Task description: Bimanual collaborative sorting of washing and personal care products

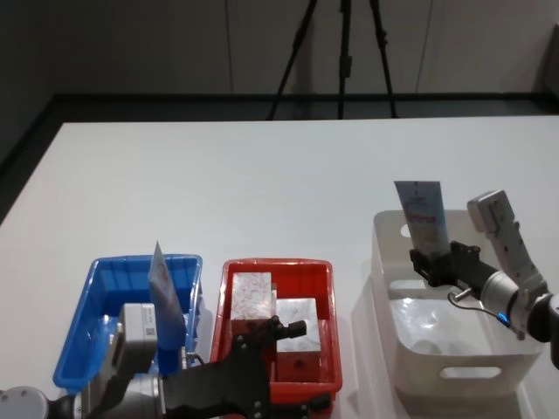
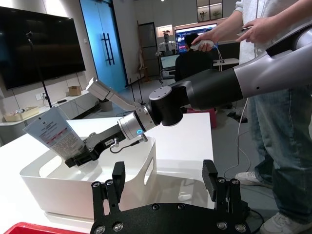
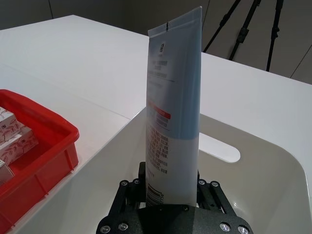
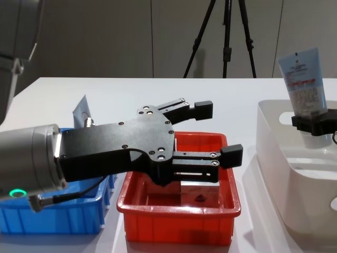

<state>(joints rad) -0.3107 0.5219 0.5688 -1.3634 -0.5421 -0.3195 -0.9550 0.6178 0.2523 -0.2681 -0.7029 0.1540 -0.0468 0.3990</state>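
My right gripper (image 1: 437,262) is shut on the cap end of a pale-blue tube (image 1: 422,216), holding it upright, crimped end up, over the back part of the beige tub (image 1: 454,374). The tube (image 3: 173,107) rises straight out of the right gripper (image 3: 170,195). My left gripper (image 4: 218,132) hovers open and holding nothing above the red tray (image 4: 179,211). At least three white patterned boxes (image 1: 253,295) (image 1: 297,316) lie in that tray. Another pale-blue tube (image 1: 162,281) stands in the blue tray (image 1: 87,305).
The blue tray, red tray (image 1: 325,288) and tub stand side by side along the near table edge. The far half of the white table (image 1: 262,175) is bare. A black tripod (image 1: 341,52) stands beyond the table.
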